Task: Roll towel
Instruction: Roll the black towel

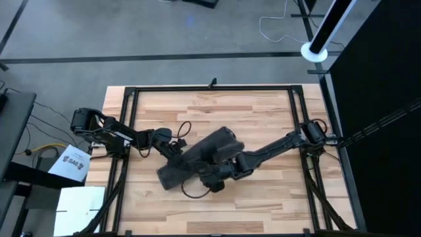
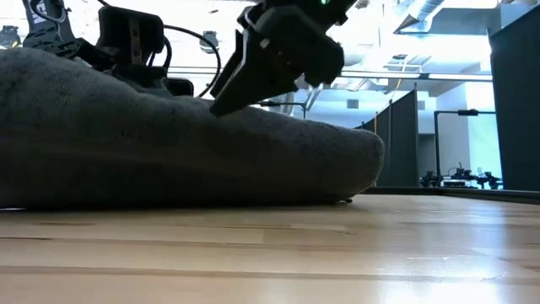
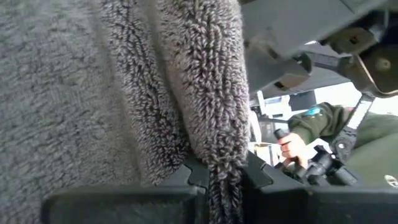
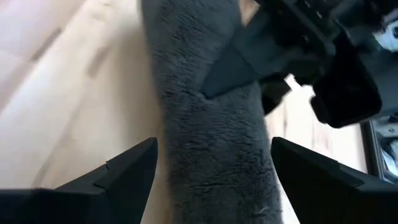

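Note:
The dark grey towel (image 1: 197, 161) lies rolled up into a thick roll, slanting across the middle of the wooden table (image 1: 263, 204); in the low view the towel (image 2: 169, 160) rests along its length on the wood. My left gripper (image 1: 176, 150) is at the roll's far-left side, shut on a ridge of cloth (image 3: 217, 93). My right gripper (image 4: 214, 168) is open over the roll's near side, one finger on either side of the towel (image 4: 211, 143). The right wrist view also shows the left gripper (image 4: 211, 90) on the towel. My left gripper pinches a raised fold of the towel (image 3: 225, 177) between its two fingers, with looped pile bulging out above them. It comes nearly level from the table's left, and the towel stays lying on the table. My right gripper's finger (image 2: 221, 101) is at the roll's top; I cannot tell whether it touches.
A black frame (image 1: 210, 87) runs round the table. My arms' black cables loop in the air beside the roll (image 1: 186, 126) and near its front end (image 1: 191, 192). Papers (image 1: 72, 164) lie off the left edge. Beyond the table a person's hand (image 3: 289, 144) holds a control grip.

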Robot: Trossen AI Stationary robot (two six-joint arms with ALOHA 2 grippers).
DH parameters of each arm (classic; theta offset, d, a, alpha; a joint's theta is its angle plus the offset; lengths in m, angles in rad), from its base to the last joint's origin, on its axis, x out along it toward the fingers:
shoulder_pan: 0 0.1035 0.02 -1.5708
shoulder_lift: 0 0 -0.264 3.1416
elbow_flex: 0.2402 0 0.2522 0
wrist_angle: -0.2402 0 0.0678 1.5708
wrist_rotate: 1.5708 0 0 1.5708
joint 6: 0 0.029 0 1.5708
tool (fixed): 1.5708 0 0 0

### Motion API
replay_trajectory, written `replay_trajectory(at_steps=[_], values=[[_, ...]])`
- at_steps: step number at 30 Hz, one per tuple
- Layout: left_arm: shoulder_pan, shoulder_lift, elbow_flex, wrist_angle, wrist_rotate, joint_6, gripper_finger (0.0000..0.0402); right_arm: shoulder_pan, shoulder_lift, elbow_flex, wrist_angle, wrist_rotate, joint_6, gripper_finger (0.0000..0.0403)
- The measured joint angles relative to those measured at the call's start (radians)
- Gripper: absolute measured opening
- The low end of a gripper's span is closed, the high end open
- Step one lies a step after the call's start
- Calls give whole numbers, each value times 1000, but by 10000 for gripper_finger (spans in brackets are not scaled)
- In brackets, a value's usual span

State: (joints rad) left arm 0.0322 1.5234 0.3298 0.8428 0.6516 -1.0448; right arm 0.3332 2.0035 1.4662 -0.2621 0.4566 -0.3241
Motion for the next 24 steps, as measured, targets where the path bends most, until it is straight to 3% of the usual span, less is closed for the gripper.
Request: replay_trajectory(at_steps=[7, 13, 24], values=[[1, 0, -30, 166, 0, -51, 18, -29, 0, 0, -14, -47, -26, 302], [0, 0, -54, 196, 1, -67, 18, -35, 0, 0, -21, -78, -34, 302], [0, 0, -54, 201, 1, -62, 18, -151, 10, 1, -21, -483, -18, 278]])
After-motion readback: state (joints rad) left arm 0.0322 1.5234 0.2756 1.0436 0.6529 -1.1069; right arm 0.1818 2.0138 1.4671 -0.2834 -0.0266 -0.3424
